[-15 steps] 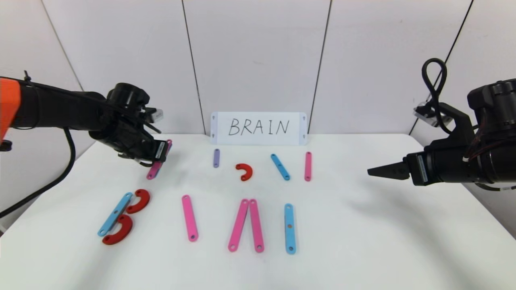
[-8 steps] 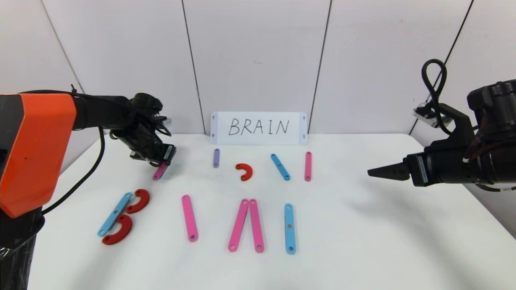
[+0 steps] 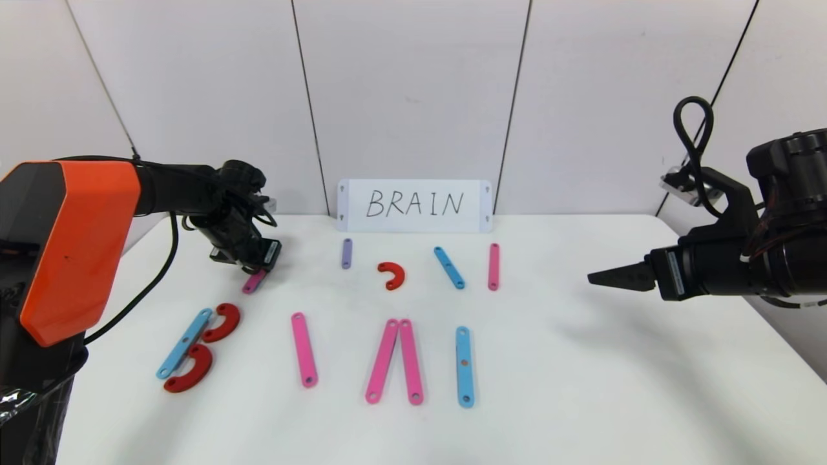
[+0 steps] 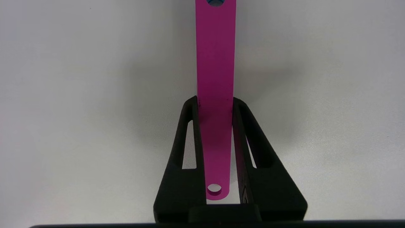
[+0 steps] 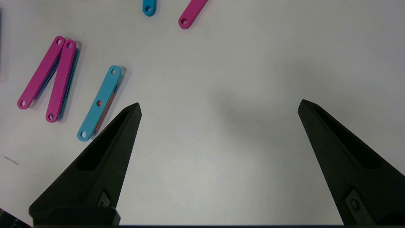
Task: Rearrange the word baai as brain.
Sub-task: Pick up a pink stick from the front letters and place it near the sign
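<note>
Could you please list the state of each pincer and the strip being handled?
Left pincer: shut on the pink strip, low over the table's far left.
Pink strip: gripped near its middle, one end pointing away.
Right pincer: open, empty, hovering above the table's right side.

Card (image 3: 414,205) stands behind strips (image 3: 394,360) on table (image 3: 581,387).

The bench (image 3: 581,387) is viewed from above towards 12 o'clock by the head camera, while small patches of it are seen closely by both wrist cameras.

Pink strip (image 4: 215,63) end beyond frame edge
</note>
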`<control>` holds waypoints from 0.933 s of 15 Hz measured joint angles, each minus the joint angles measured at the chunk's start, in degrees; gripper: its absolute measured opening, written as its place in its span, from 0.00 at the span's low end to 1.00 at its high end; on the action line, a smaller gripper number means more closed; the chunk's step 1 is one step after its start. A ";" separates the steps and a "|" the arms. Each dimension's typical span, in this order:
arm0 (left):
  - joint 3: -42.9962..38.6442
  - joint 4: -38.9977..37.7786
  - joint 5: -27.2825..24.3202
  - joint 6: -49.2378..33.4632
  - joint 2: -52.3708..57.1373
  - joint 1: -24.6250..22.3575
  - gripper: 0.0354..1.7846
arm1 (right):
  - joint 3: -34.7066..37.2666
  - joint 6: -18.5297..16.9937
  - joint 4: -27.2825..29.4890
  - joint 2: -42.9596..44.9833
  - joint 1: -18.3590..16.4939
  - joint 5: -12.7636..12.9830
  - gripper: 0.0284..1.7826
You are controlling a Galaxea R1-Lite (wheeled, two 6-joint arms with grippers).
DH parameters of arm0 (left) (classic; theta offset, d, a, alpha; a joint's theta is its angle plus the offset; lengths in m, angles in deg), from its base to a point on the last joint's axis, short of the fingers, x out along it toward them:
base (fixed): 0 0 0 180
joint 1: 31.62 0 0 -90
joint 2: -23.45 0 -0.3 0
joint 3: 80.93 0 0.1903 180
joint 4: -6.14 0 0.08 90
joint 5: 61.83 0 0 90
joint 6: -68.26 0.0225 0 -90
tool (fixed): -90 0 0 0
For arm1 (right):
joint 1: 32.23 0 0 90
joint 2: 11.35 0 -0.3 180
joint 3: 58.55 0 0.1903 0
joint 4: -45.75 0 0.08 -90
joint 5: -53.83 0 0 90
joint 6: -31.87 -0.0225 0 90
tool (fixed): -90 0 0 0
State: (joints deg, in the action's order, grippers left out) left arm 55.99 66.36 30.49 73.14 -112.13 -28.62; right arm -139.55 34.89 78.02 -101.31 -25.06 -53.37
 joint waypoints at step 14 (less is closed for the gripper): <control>-0.09 0.11 0.02 -0.17 1.35 -0.09 0.56 | 0.43 0.80 0.02 -0.02 0.11 0.09 0.97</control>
State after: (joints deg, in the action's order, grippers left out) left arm 55.91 66.47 30.51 72.97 -110.78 -28.71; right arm -139.13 35.69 78.05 -101.34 -24.95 -53.28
